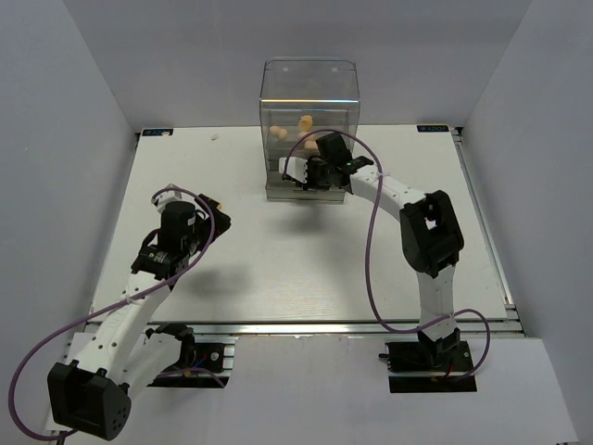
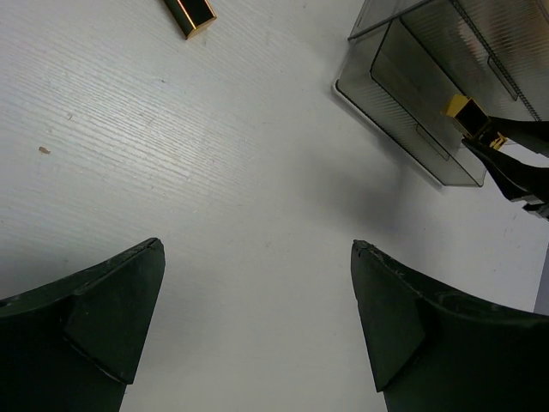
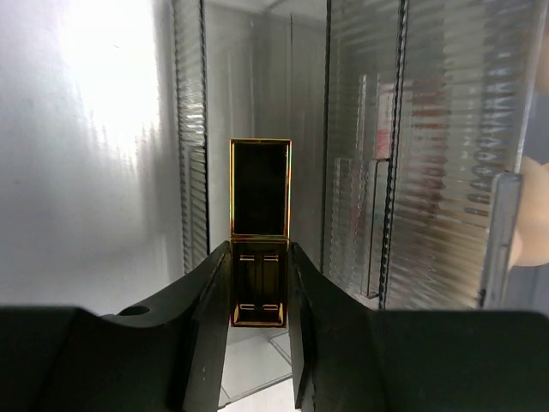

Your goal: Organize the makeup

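My right gripper (image 1: 312, 172) is shut on a black-and-gold lipstick tube (image 3: 260, 189), gripping its lower end (image 3: 260, 287). It holds the tube at the open lower drawer of the clear drawer box (image 1: 309, 93). The held tube also shows in the left wrist view (image 2: 468, 114). Several peach sponges (image 1: 304, 122) show inside the box, and one sits at the right edge of the right wrist view (image 3: 533, 215). A second lipstick tube (image 2: 190, 13) lies on the table beyond my left gripper (image 2: 257, 245), which is open and empty (image 1: 211, 206). The packets show only as a pink-white blur behind ribbed plastic (image 3: 390, 129).
The white table (image 1: 278, 260) has a metal rail along its near edge (image 1: 306, 326). Grey walls close in the left, right and back sides. A small white speck (image 1: 215, 137) lies at the table's back left. The right arm's purple cable (image 1: 371, 250) loops over the table.
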